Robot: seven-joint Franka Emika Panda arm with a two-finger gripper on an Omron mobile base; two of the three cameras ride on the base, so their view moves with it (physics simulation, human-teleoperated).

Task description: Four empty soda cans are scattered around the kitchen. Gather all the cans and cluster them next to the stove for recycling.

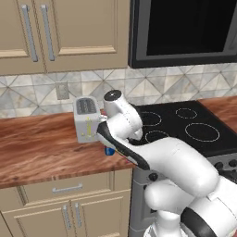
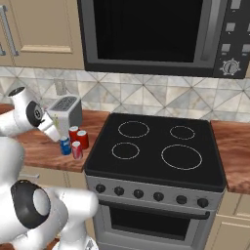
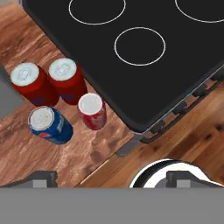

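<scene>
Three red soda cans and a blue one stand upright in a tight cluster on the wooden counter, just left of the stove. In the right base view the same cans sit between the toaster and the stove. The blue can peeks out under my arm in the left base view. My gripper hangs above the cluster, on the counter-edge side of it. It is open, and nothing is between its fingers.
A silver toaster stands right behind the cans against the tiled wall. A black microwave hangs over the stove. Wooden counter stretches off to the left, with cabinets above and below.
</scene>
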